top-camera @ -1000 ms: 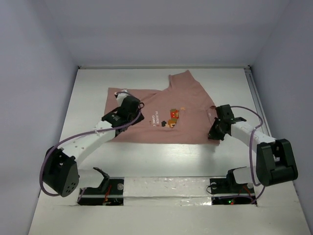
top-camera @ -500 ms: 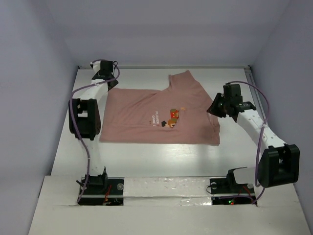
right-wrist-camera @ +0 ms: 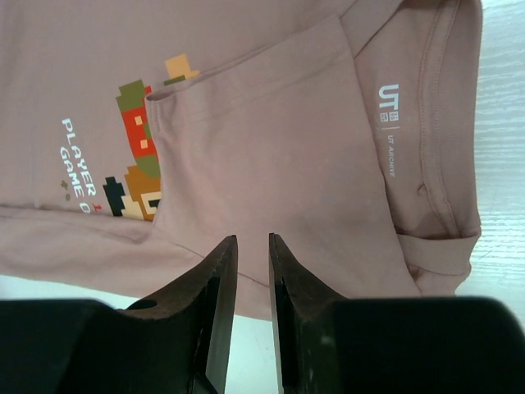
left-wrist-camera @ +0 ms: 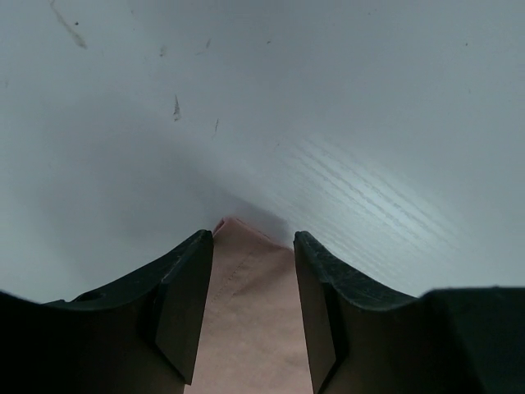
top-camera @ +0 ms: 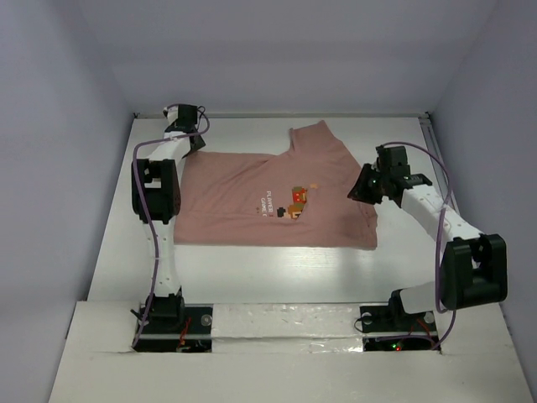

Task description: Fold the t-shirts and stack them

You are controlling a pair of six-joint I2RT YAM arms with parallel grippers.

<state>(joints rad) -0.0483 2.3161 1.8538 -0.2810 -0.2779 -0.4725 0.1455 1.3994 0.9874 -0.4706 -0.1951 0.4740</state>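
Observation:
The dusty-pink t-shirt (top-camera: 243, 206) lies flat on the white table (top-camera: 277, 269), pixel graphic (top-camera: 295, 200) facing up. One part (top-camera: 315, 138) sticks out toward the back. My left gripper (top-camera: 190, 143) is at the shirt's far-left corner. In the left wrist view the gripper (left-wrist-camera: 253, 236) is partly open, with the pink corner (left-wrist-camera: 250, 312) lying between its fingers. My right gripper (top-camera: 361, 191) hovers over the shirt's right side. In the right wrist view the gripper (right-wrist-camera: 253, 238) is nearly closed and empty above a folded-over flap (right-wrist-camera: 271, 123) beside the graphic (right-wrist-camera: 139, 156) and collar label (right-wrist-camera: 387, 123).
Pale walls enclose the table on the left, back and right. The left arm (top-camera: 155, 189) stretches along the shirt's left edge. The arm bases (top-camera: 285, 323) sit at the near edge. Bare table surface (left-wrist-camera: 328, 98) lies beyond the shirt's corner.
The left arm swung from the shirt's left part out to the far-left corner, and the fold there is flattened. The right gripper left the shirt's right edge and rose over it.

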